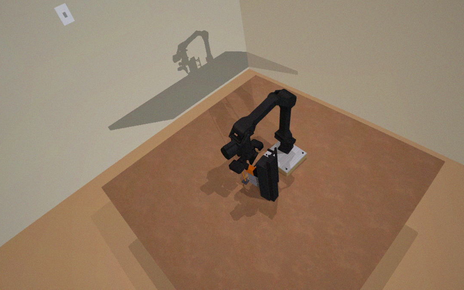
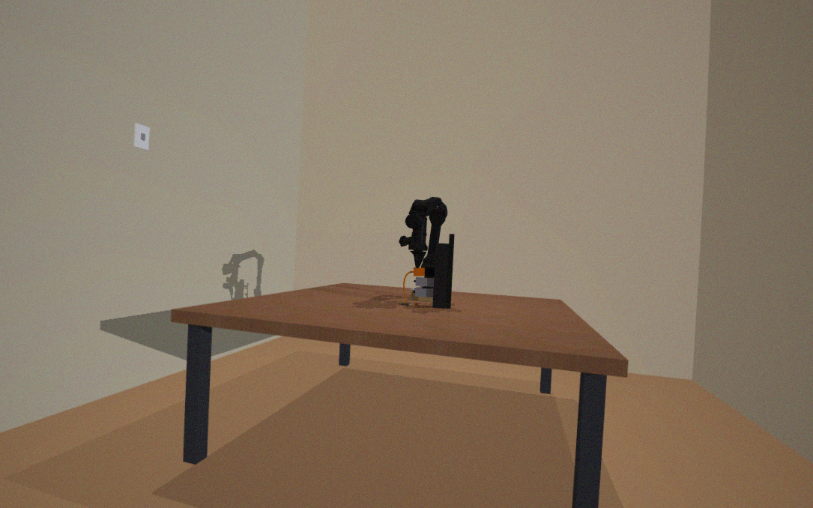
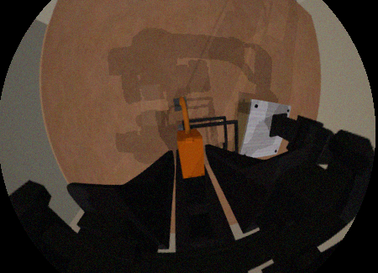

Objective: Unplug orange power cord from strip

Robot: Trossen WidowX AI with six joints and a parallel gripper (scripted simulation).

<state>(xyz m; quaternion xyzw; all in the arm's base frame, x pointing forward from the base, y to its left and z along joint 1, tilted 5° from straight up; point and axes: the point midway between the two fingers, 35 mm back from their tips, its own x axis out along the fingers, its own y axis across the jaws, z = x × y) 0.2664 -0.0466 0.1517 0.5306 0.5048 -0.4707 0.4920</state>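
Note:
The orange plug [image 1: 251,169] [image 2: 419,272] [image 3: 191,159] sticks out sideways about halfway up the upright black power strip [image 1: 267,180] [image 2: 443,277] and meets a black part at its face. Its orange cord [image 1: 244,176] [image 2: 404,288] [image 3: 185,112] curves down towards the table. My gripper [image 1: 249,162] [image 2: 419,267] [image 3: 189,151] points down at the plug and is partly open. In the wrist view one finger stands on each side of the plug, with narrow gaps. The plug's far end is dark and hard to make out.
Grey plugs [image 1: 253,179] [image 2: 424,291] sit below the orange one. A small dark piece [image 1: 245,181] [image 3: 178,104] lies at the cord's lower end. The arm's pale base plate [image 1: 297,157] [image 3: 260,132] is behind the strip. Thin black bars [image 3: 227,133] stand beside the plug in the wrist view.

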